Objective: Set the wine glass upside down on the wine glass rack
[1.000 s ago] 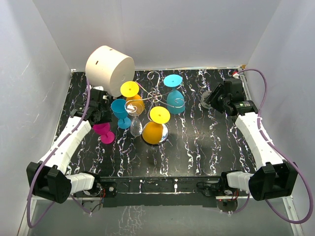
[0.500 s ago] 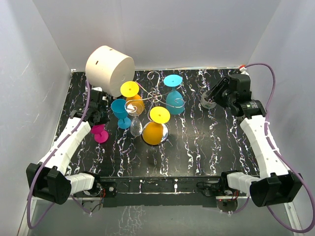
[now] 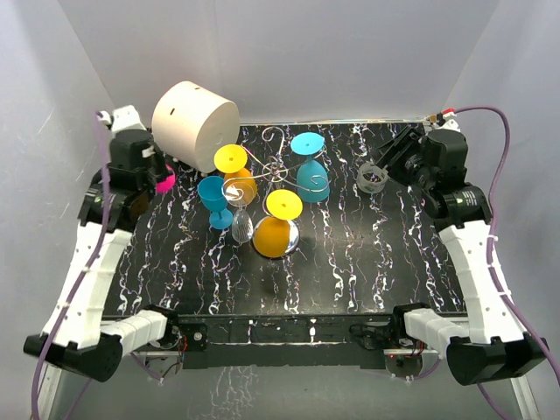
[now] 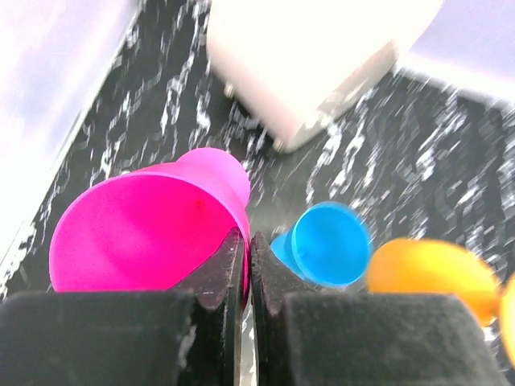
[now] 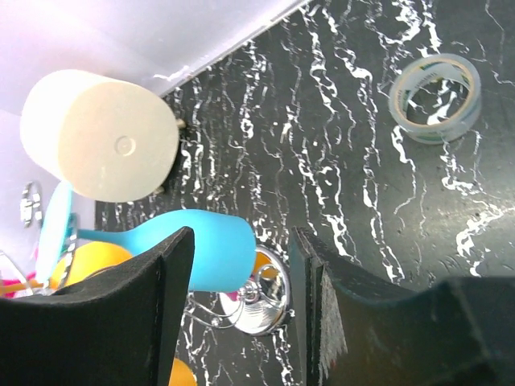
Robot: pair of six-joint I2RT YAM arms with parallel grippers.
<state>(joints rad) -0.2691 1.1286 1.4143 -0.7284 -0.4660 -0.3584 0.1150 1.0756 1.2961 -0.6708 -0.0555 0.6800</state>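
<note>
Pink wine glass (image 4: pixel 145 233) pinched between left fingers (image 4: pixel 216 277); right fingers (image 5: pixel 121 310) half open.

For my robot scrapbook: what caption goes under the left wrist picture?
Left gripper shut on the pink wine glass, with the cream cylinder ahead.
</note>
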